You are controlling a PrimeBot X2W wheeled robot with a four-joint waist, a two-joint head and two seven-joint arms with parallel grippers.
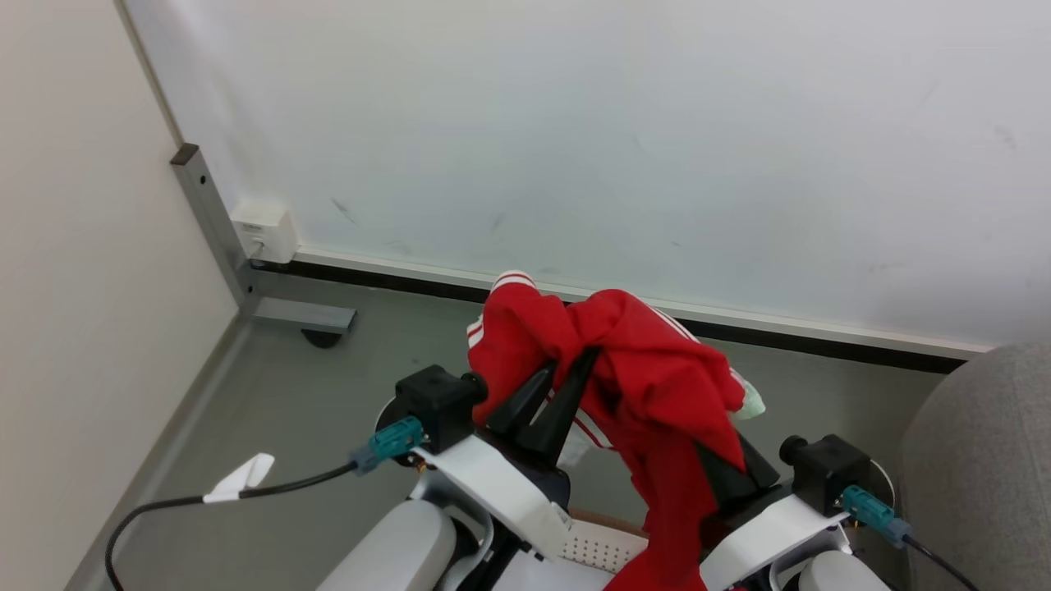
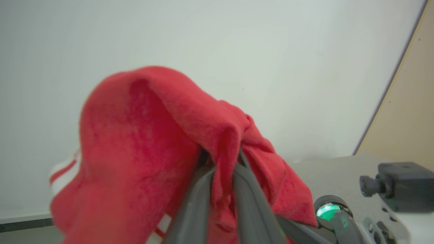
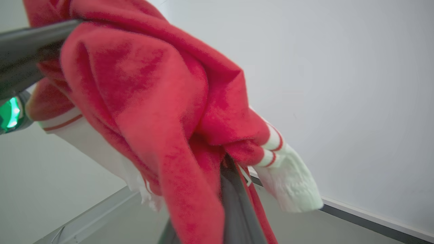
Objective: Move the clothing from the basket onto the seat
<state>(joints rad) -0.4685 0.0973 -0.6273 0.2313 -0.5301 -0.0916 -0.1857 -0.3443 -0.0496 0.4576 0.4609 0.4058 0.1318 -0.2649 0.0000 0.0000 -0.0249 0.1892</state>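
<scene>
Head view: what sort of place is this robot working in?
Likely a bare indoor test room or lab corner: plain white wall, grey floor, a wall socket by a metal post, plus one grey upholstered seat.

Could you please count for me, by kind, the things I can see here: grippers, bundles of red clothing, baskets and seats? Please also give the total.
Grippers: 2 (left gripper, right gripper)
Red clothing, one bundle: 1
Basket: 1
Seat: 1
Total: 5

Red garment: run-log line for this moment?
bright red soft fabric garment: lifted | left claw: shut on it | right claw: shut on it | light-grey upholstered seat: not reached
</scene>
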